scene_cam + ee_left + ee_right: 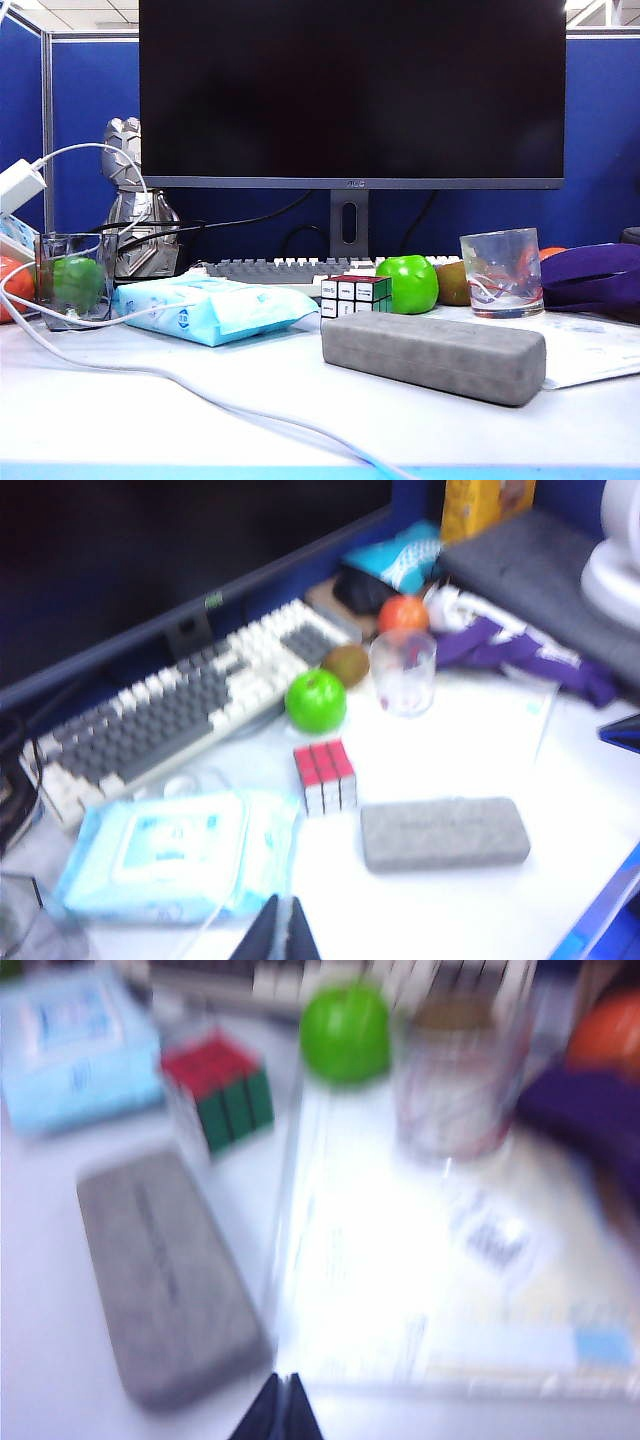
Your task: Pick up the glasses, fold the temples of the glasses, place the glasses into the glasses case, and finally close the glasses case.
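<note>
The case [434, 356] lies closed on the white bench [150, 400], its lid down; the glasses are not visible. Behind it stand a cube [355, 295], a green apple [407, 283] and a tumbler [502, 272]; a blue tissue pack [205, 307] lies off to its left, a keyboard [170, 705] under the monitor [350, 90]; a white cable [150, 375] trails across the front. The left hand [277, 935] is held high and back, short of the pack, fingers pressed together, empty; the right hand [278, 1410] is drawn back short of the case, likewise pressed together.
</note>
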Motion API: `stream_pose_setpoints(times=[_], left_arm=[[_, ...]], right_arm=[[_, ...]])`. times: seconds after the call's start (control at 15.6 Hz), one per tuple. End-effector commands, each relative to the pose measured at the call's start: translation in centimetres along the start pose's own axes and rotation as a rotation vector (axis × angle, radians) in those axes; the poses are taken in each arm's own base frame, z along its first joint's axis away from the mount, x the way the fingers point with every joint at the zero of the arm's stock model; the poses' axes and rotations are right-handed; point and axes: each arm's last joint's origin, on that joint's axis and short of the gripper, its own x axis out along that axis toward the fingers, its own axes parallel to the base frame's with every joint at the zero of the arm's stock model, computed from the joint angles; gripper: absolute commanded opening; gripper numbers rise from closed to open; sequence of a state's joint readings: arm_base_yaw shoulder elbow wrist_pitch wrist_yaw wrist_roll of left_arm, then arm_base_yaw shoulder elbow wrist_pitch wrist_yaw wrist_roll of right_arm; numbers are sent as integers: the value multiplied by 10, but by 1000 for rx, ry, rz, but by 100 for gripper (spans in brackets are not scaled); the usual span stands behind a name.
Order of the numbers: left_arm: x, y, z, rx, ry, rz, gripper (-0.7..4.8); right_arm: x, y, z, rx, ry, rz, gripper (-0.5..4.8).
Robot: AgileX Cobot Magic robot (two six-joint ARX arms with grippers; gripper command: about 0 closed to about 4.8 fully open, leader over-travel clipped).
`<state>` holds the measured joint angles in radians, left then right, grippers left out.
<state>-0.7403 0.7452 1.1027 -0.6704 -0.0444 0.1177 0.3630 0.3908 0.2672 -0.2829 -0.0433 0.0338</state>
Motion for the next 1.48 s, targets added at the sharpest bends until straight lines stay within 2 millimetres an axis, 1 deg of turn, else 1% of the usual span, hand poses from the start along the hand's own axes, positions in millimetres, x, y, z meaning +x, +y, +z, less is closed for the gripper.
stream_pose_setpoints(times=[0.06, 0.19, 0.26, 0.32, 0.39, 0.51, 0.58, 0.64, 0.71, 0.77, 0.84, 0.9, 1.03, 1.09, 1.22, 1.48], left_arm=[[20, -4, -17, -7, -4, -50, -7], [45, -8, -41, -21, -41, -45, -7], [54, -10, -51, -22, -57, -45, -6], [65, -12, -68, -22, -64, -42, -7], [69, -13, -75, -22, -69, -40, -7], [82, -16, -100, -25, -122, -7, -7], [87, -18, -117, -27, -156, 4, -7], [88, -18, -125, -29, -170, 10, -7], [87, -17, -135, -46, -180, 24, -7], [84, -13, -149, -100, -179, 56, -7], [79, -7, -159, -139, -179, 104, -7], [67, 5, -172, -194, -211, 203, -7], [54, 15, -180, -220, -239, 292, -7], [43, 21, -187, -230, -255, 375, -6], [27, 27, -199, -240, -291, 503, -7], [21, 30, -217, -228, -330, 537, -6]], right_arm=[[3, 0, -14, 6, 84, 0, -5], [3, -1, -19, 8, 136, -4, -5], [3, -1, -20, 9, 143, -4, -5], [3, -1, -20, 9, 142, -4, -5], [3, -1, -20, 9, 142, -4, -5], [3, -1, -20, 9, 143, -4, -5], [3, -1, -20, 9, 143, -4, -5], [3, -1, -20, 9, 143, -4, -5], [3, -1, -20, 9, 142, -4, -5], [3, -1, -20, 8, 142, -4, -5], [3, -1, -20, 9, 141, -4, -5], [3, -1, -20, 9, 141, -4, -5], [3, -1, -20, 9, 141, -4, -5], [3, -1, -20, 9, 142, -3, -5], [3, -1, -20, 9, 141, -4, -5], [3, -1, -20, 9, 141, -5, -5]])
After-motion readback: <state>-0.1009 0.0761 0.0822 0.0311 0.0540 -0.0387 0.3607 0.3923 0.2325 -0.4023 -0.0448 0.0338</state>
